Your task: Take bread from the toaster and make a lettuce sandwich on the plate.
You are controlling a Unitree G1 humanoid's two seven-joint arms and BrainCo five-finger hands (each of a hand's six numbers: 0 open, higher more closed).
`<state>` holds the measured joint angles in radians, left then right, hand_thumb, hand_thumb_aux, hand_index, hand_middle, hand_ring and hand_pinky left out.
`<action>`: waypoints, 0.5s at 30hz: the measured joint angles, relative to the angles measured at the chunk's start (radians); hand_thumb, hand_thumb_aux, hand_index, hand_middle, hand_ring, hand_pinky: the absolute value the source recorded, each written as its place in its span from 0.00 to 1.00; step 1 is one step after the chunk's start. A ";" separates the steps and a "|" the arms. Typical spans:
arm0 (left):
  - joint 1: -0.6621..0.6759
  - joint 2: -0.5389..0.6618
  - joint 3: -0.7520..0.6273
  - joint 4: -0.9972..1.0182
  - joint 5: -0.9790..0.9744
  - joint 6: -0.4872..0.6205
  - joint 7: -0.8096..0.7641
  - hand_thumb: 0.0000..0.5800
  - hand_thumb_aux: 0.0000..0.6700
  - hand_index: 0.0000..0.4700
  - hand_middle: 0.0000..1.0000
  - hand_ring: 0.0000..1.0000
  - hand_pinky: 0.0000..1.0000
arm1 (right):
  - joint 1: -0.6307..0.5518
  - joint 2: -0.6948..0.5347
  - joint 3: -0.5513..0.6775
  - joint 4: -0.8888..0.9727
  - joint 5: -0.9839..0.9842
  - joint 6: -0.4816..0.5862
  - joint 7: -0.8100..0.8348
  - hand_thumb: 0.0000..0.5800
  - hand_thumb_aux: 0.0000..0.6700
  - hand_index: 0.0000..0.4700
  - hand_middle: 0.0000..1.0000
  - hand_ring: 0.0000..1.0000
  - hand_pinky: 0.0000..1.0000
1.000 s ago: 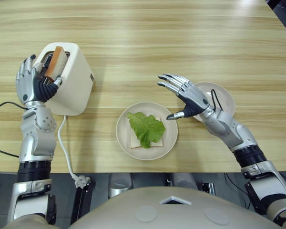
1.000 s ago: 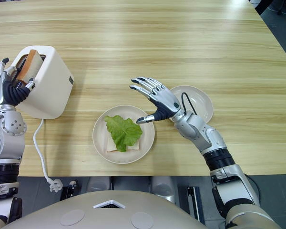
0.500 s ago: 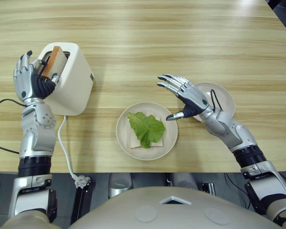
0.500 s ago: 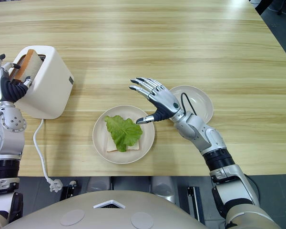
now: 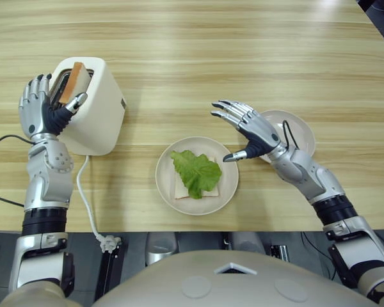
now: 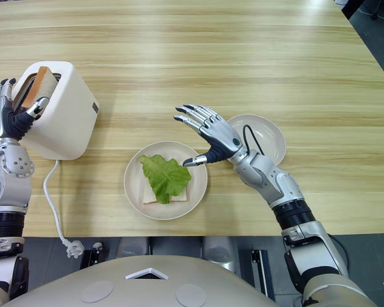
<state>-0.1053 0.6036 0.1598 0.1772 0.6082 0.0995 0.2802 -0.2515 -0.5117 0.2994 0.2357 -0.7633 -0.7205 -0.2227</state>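
Beside the toaster [image 5: 101, 112], left robot hand [image 5: 41, 113] spread open, empty, poised for the bread slice [image 5: 73, 80]; right robot hand [image 5: 250, 128] hovers open, off the plate [image 5: 162, 174].

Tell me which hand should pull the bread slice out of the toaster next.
Left. The left hand is open at the toaster, right beside the bread slice standing in its slot. The right hand hovers open by the plate, well away from the toaster.

We count one boxy white toaster [image 5: 99, 109] at far left, two bread slices (one brown-crusted slice [image 5: 77, 78], one pale slice [image 5: 178, 191]), one ruffled green lettuce leaf [image 5: 197, 171], and two round cream plates: a larger plate [image 5: 164, 182], a smaller plate [image 5: 305, 133] at right.
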 measured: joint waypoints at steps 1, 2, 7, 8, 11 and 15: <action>0.000 0.000 0.000 -0.001 -0.001 -0.001 0.000 0.92 0.73 0.71 0.00 0.00 0.00 | 0.001 0.000 0.000 0.000 0.000 0.000 0.000 0.00 0.00 0.00 0.00 0.00 0.00; 0.000 0.000 0.000 -0.001 -0.003 -0.001 0.000 1.00 0.93 0.91 0.00 0.00 0.00 | 0.001 0.000 0.000 0.000 0.000 0.000 0.000 0.00 0.00 0.00 0.00 0.00 0.00; 0.001 -0.001 -0.002 -0.010 -0.013 -0.003 0.000 1.00 1.00 0.98 0.00 0.00 0.00 | 0.002 0.000 0.000 0.000 0.001 0.000 0.000 0.00 0.00 0.00 0.00 0.00 0.00; 0.001 -0.001 -0.003 -0.014 -0.013 -0.003 0.000 1.00 1.00 0.98 0.00 0.00 0.00 | 0.002 0.001 0.000 0.000 0.001 0.000 0.000 0.00 0.00 0.00 0.00 0.00 0.00; 0.003 -0.001 -0.003 -0.022 -0.012 0.000 0.000 1.00 1.00 0.98 0.00 0.00 0.00 | 0.006 0.001 0.000 0.000 0.001 -0.001 0.000 0.00 0.00 0.00 0.00 0.00 0.00; 0.004 -0.001 -0.003 -0.028 -0.012 0.004 0.000 1.00 1.00 0.98 0.00 0.00 0.00 | 0.007 0.001 0.000 0.000 0.001 -0.002 0.000 0.00 0.00 0.00 0.00 0.00 0.00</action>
<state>-0.1014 0.6024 0.1568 0.1494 0.5966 0.1033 0.2806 -0.2448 -0.5111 0.2994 0.2359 -0.7619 -0.7227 -0.2224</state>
